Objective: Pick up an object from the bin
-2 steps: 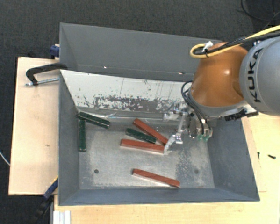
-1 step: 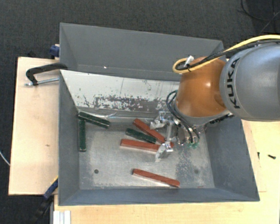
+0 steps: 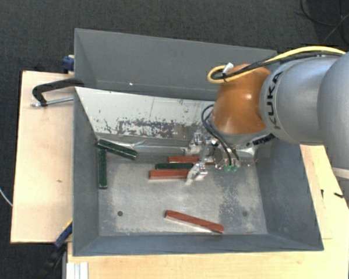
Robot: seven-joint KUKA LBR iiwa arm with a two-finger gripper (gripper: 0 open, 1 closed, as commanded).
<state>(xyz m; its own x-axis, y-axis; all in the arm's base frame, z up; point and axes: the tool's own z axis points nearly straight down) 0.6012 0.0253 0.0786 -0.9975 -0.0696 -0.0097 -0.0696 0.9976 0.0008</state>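
- My gripper (image 3: 195, 160) sits at the right end of the short brown stick (image 3: 179, 159), fingers spread, one on either side of it.
- Dark green stick (image 3: 166, 166) lies right against it, just below.
- Grasp step, I reckon: close squarely, lift clear.

Tool (image 3: 195, 160) sits low in the grey metal bin (image 3: 85, 178), right of centre, at the right ends of three clustered flat sticks: upper red-brown stick (image 3: 182, 160), thin dark green stick (image 3: 168, 166), lower red-brown stick (image 3: 168, 175). Slanted dark green bar (image 3: 117, 149) and upright dark green bar (image 3: 103, 168) lie left. Front red-brown stick (image 3: 193, 221) lies apart.
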